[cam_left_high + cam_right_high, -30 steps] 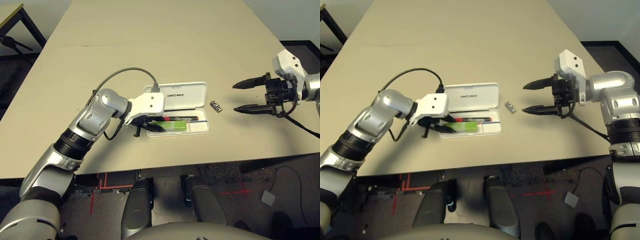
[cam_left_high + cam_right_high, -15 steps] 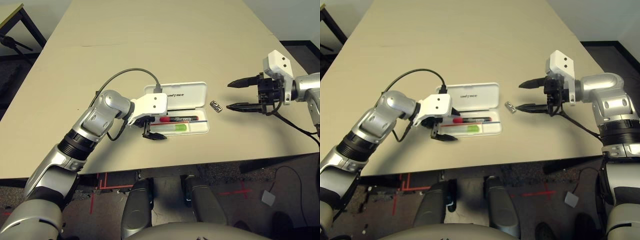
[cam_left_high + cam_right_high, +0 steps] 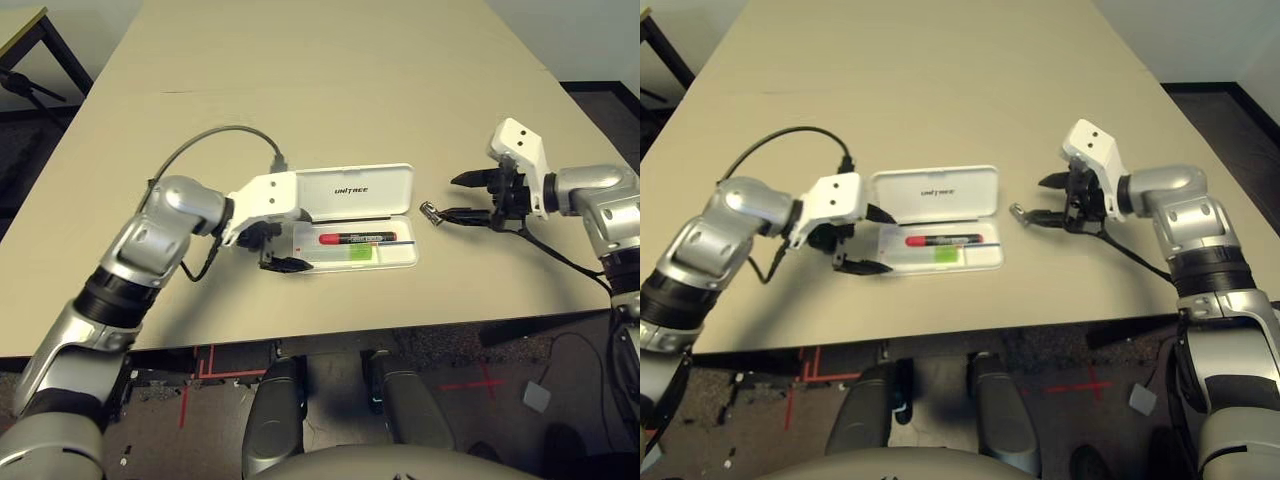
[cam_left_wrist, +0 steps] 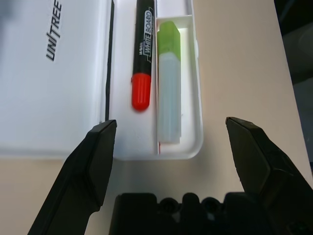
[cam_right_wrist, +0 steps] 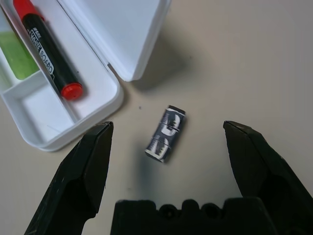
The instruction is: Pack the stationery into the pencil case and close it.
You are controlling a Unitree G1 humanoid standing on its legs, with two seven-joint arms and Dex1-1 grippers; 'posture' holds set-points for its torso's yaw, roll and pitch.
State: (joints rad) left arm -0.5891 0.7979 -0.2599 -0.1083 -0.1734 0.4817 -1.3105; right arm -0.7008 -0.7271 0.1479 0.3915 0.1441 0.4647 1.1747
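Observation:
The white pencil case lies open mid-table, its "UNITREE" lid flat behind the tray. A red marker with a black label and a light green flat stick rest side by side in the tray. My left gripper is open at the case's left end, holding nothing. A tiny silver-black cylinder lies on the table just right of the case. My right gripper is open, its fingers still above and short of the cylinder.
A black cable loops above my left forearm. The table's front edge runs close below the case. Bare tabletop stretches behind the case. A dark table frame stands off the far left corner.
My left gripper opened, left the green stick in the tray and drew back to the left. My right gripper moved left and down towards the cylinder.

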